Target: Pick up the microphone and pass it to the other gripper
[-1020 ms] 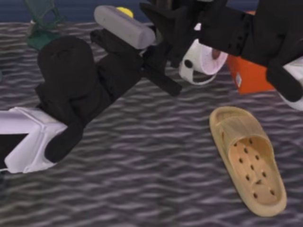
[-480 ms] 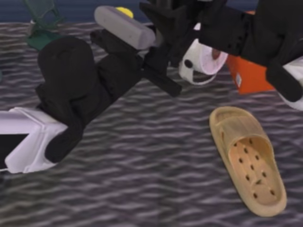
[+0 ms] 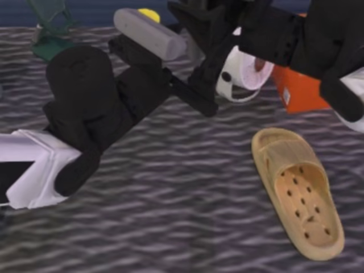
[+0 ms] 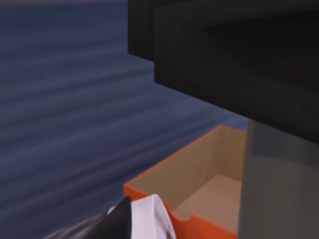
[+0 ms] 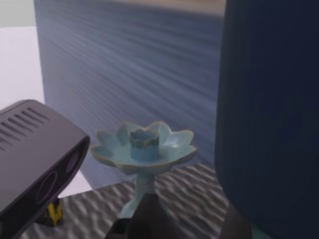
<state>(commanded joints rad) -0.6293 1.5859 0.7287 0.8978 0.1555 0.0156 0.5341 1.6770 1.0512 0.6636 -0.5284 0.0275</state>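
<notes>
The microphone is held up between my two grippers at the back middle of the table. Only a sliver of its grey handle shows in the top view. The left wrist view shows the handle running up into the black right gripper, and the right wrist view shows its dark navy head very close. My right gripper reaches in from the back right and is shut on the microphone. My left gripper comes from the front left, its fingers spread apart around the handle.
A tan slipper lies at the front right. An orange open box stands at the back right, with a white roll beside it. A teal lotus stand sits at the back left, and a yellow thing behind the arms.
The left gripper's fingers have spread apart, baring a bit more of the grey handle. The right arm and the microphone have stayed in place.
</notes>
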